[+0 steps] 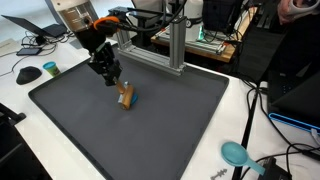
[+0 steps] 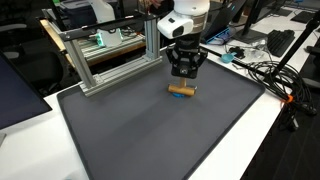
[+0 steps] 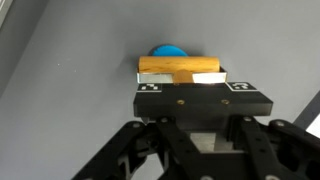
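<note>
The jaws are clenched on a wooden roller [image 3: 180,67], which in the wrist view lies crosswise between the fingertips of the gripper [image 3: 190,86], at centre frame. A rounded blue shape [image 3: 167,49] peeks out just above the roller; what it is cannot be told.

In both exterior views the gripper [image 1: 116,85] [image 2: 183,80] points down and the roller [image 1: 126,96] [image 2: 181,91] sits at its tips, low against the dark mat [image 1: 160,135] [image 2: 150,140]; whether it touches the mat I cannot tell.

In an exterior view the roller is in the upper middle of the mat, with wide bare mat running toward the lower edge of the frame. The mat's far edge is near, and along it stands an aluminium frame [image 2: 110,62] [image 1: 176,45], close beside the arm. Off the mat's lower right corner in an exterior view lies a teal round-headed tool [image 1: 235,153] on the white table [image 1: 250,110], well apart from the roller. Cables [image 2: 262,70] crowd the upper right beyond the mat's edge.
</note>
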